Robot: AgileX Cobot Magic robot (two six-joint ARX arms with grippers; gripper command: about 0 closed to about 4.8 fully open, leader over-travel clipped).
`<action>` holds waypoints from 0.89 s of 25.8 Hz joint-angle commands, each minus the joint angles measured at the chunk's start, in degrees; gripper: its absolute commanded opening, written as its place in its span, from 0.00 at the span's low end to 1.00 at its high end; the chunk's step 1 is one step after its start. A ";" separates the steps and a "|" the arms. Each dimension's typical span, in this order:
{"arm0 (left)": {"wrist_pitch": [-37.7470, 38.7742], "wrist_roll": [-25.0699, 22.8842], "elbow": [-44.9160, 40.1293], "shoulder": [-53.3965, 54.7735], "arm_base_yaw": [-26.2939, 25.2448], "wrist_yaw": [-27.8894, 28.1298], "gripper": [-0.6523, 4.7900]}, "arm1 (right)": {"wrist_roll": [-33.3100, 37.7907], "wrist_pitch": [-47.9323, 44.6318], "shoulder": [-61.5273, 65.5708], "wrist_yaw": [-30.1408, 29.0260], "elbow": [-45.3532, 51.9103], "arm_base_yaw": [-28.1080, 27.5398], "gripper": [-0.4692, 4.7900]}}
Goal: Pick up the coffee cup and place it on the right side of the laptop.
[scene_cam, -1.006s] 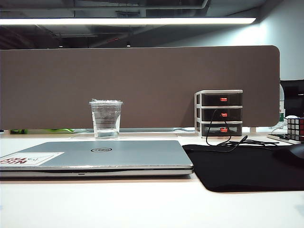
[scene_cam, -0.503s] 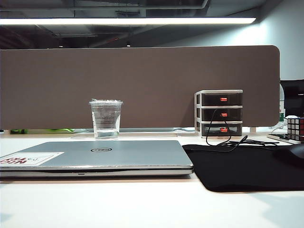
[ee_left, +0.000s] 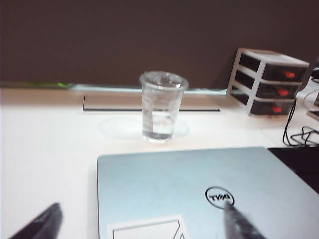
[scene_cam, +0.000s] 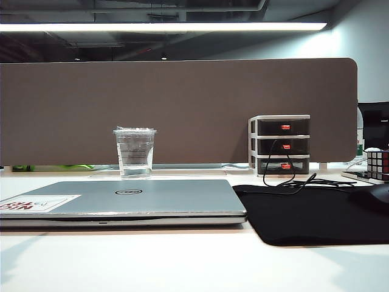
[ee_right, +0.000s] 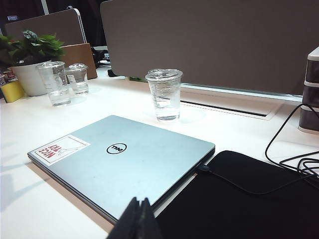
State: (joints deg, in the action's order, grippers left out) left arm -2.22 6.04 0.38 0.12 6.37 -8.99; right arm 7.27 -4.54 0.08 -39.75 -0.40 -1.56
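Two dark fingertips of the left gripper (ee_left: pixel 142 224) stood wide apart at the edge of its wrist view, jaws open and empty above the closed laptop lid. The right gripper (ee_right: pixel 137 219) showed its jaws pressed together, holding nothing, above the laptop's near edge.

Beyond them lay the slim silver Dell laptop (scene_cam: pixel 130 198) with its white red-lettered sticker, flat on the white surface (scene_cam: pixel 182 267). Just behind it, apart from it, stood the clear tapered plastic coffee cup (scene_cam: pixel 135 153) with its flat lid, upright. It seemed to hold some clear liquid, though the blur left that unsure.

Such a cup likely felt light, thin-walled and slick; a gentle hold at mid-height would probably suit it, kept upright.
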 commanded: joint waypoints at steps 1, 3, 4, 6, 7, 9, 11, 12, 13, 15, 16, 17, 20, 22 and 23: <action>-1.66 0.02 1.25 0.72 -0.07 -2.14 0.87 | 0.04 -0.90 -0.11 -0.48 0.37 0.04 0.09; -1.79 0.04 3.17 3.67 -0.09 -2.43 0.87 | 0.04 -0.90 -0.11 -0.48 0.37 0.04 0.09; -2.36 -0.02 3.98 5.05 -0.09 -2.43 0.87 | 0.04 -0.90 -0.11 -0.48 0.37 0.04 0.09; -5.73 -0.26 5.90 9.68 -0.09 -2.51 0.89 | 0.04 -0.90 -0.11 -0.46 0.37 0.04 0.09; -7.23 -0.28 6.40 11.39 -0.11 -2.49 0.94 | 0.02 -0.90 -0.11 -0.46 0.37 0.04 0.09; -12.35 -1.99 7.87 17.94 -0.11 -2.69 1.00 | 0.04 -0.90 -0.11 -0.46 0.37 0.04 0.09; -18.14 -4.13 9.64 26.10 -0.11 -2.82 1.00 | 0.02 -0.90 -0.11 -0.48 0.37 0.04 0.09; -21.35 -5.55 10.43 30.29 -0.11 -2.78 1.00 | 0.02 -0.90 -0.11 -0.46 0.37 0.04 0.09; -23.52 -6.99 11.08 33.35 -0.11 -2.82 1.00 | 0.02 -0.92 -0.11 -0.46 0.37 0.04 0.09; -27.10 -9.16 12.28 38.73 -0.11 -2.84 1.00 | 0.02 -0.92 -0.11 -0.46 0.37 0.04 0.09; -28.46 -9.57 13.00 41.29 -0.11 -2.89 1.00 | 0.02 -0.90 -0.11 -0.46 0.37 0.04 0.09; -31.21 -10.51 14.67 47.06 -0.13 -3.23 1.00 | 0.02 -0.90 -0.11 -0.46 0.37 0.04 0.09; -37.29 -10.47 18.34 58.60 -0.42 -7.45 1.00 | 0.02 -0.90 -0.11 -0.46 0.37 0.02 0.09; -40.74 -10.01 20.28 64.15 -0.76 -9.92 1.00 | 0.02 -0.87 -0.11 -0.46 0.37 0.04 0.09; -41.79 -9.88 21.16 66.38 -0.83 -10.86 1.00 | 0.02 -0.87 -0.11 -0.46 0.37 0.02 0.09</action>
State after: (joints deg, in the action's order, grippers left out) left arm -40.05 -4.12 20.12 63.79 5.78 -17.28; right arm 7.27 -4.56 0.08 -40.12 -0.40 -1.56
